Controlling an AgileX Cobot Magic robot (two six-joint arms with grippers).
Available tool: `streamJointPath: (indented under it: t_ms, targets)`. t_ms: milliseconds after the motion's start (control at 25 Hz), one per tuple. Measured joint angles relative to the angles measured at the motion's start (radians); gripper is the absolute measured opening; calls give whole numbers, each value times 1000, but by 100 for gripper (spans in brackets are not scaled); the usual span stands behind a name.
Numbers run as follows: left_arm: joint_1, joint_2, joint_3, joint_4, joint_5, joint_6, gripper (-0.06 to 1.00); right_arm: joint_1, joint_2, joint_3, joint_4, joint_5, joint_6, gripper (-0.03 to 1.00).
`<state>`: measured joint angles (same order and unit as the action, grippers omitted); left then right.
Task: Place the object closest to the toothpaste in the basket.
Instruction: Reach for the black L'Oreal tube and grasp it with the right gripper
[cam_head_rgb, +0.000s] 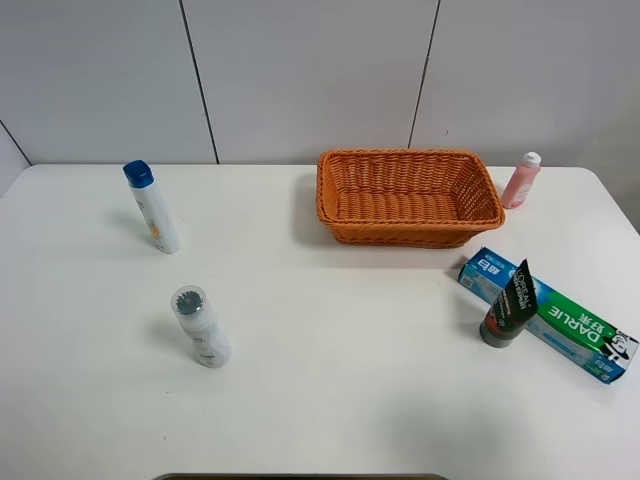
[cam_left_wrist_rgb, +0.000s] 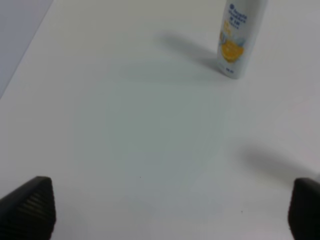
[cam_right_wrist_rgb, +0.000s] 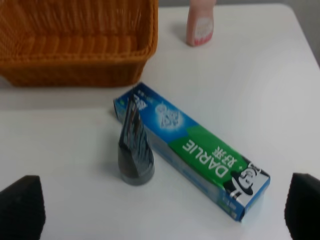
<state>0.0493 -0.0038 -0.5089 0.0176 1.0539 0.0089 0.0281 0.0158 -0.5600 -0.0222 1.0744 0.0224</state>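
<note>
The dark cap-down plastic tube (cam_head_rgb: 509, 305), judged light and squashy, is best pinched near its stiff cap; right gripper (cam_right_wrist_rgb: 160, 212) and left gripper (cam_left_wrist_rgb: 167, 210) are both spread open.

Toothpaste box, dark tube and wicker basket on the white table.
The blue-and-green DARLIE toothpaste box (cam_head_rgb: 578, 327) (cam_right_wrist_rgb: 200, 150) lies flat and runs diagonally at the right side of the table. The dark tube (cam_head_rgb: 510, 305) (cam_right_wrist_rgb: 135, 147) stands upright on its cap, crimped end up, just beside the box's long side near its blue end; contact cannot be told. The orange woven basket (cam_head_rgb: 400, 232) (cam_right_wrist_rgb: 75, 70), rectangular and open-topped, sits behind them, near the box's blue end.
</note>
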Motion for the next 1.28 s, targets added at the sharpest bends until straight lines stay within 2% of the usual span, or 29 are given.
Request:
streamJointPath:
  t_ms: [360,800,1280]
  targets:
    - [0,0,0,0,0,0,94,0,280,-130,4,-20,45,99]
    - [0,0,0,0,0,0,94,0,668,-163,51,-28,130,99]
    - [0,0,0,0,0,0,94,0,1014,-163,57,-173,154,99]
